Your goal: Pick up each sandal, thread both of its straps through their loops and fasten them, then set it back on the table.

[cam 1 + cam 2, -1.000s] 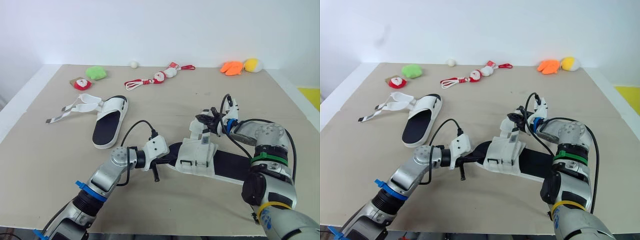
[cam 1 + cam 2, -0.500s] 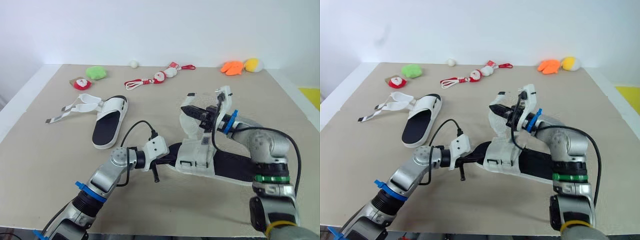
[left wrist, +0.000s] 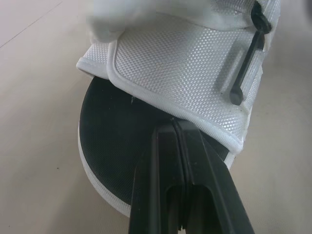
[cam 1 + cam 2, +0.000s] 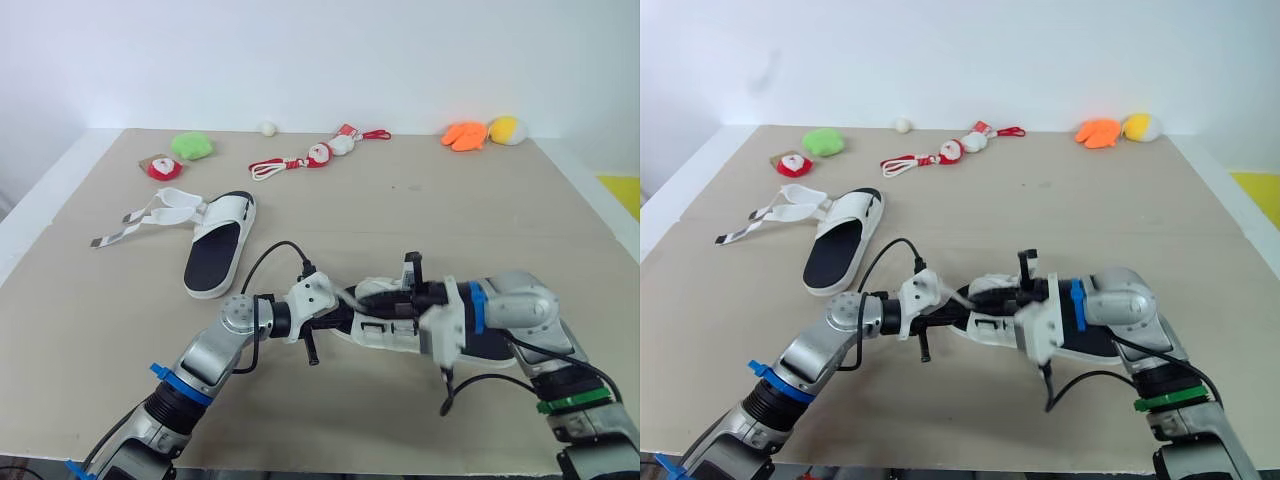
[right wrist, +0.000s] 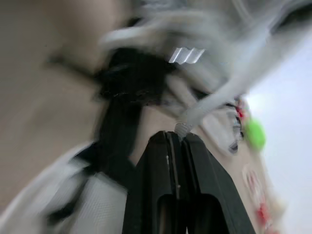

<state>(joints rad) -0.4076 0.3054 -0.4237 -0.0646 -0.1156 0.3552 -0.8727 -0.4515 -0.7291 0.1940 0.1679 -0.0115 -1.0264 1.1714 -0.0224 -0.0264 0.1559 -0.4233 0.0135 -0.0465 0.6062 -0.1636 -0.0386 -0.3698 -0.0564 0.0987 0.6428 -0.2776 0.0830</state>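
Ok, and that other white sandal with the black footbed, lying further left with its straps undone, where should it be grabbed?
Pinch the white, black-footbed sandal by the sole edge at its near end, coming from the robot's side. That end lies flat and bare; the upper and loose straps crowd the far end, trailing left.

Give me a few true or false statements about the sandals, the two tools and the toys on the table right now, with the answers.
1. The far sandal lies on the table with its straps unfastened. True.
2. The left tool is shut on the near sandal. True.
3. The right tool grips the far sandal. False: it is at the near sandal, shut on a white strap.
4. The orange toy lies beside the far sandal. False: it lies at the table's far edge, next to a yellow toy.
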